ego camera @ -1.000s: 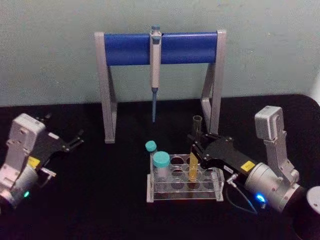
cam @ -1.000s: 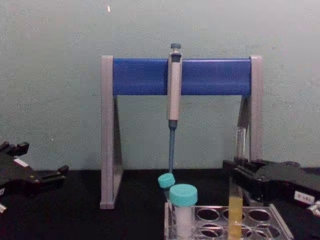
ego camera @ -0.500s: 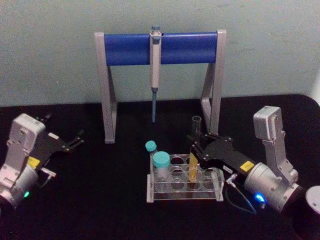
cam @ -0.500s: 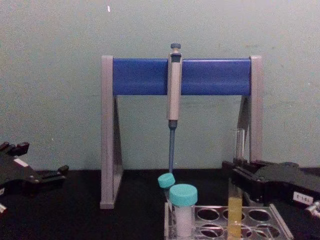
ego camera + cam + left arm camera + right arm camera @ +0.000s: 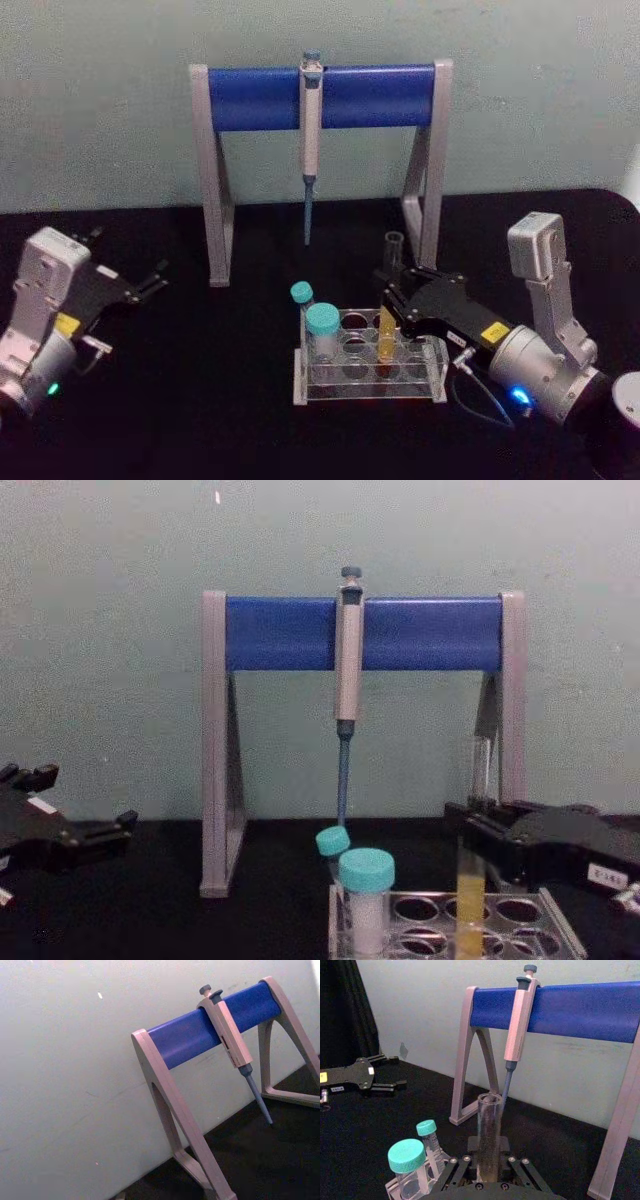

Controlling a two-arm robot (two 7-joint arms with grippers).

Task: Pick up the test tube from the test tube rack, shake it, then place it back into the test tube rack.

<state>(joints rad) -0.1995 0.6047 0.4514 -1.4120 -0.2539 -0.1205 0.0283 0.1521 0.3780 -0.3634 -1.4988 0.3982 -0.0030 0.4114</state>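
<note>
The test tube (image 5: 386,330), long and clear with yellow-orange liquid low down, stands upright in a hole of the clear test tube rack (image 5: 368,385) near its right end. My right gripper (image 5: 391,290) reaches in from the right and is shut on the test tube above the rack's top plate. The tube's open top rises above the black fingers (image 5: 490,830). In the right wrist view the test tube (image 5: 489,1135) stands straight between the finger bases. My left gripper (image 5: 152,280) rests open at the far left of the table, away from the rack.
Two teal-capped vials (image 5: 323,320) stand in the rack's left end. Behind the rack is the grey-and-blue pipette stand (image 5: 250,98) with a pipette (image 5: 310,140) hanging from its bar. The round black thing at the right front corner is part of my right arm.
The test tube's top and the right gripper have stayed still. The tube stays in the rack hole. The left arm has not moved.
</note>
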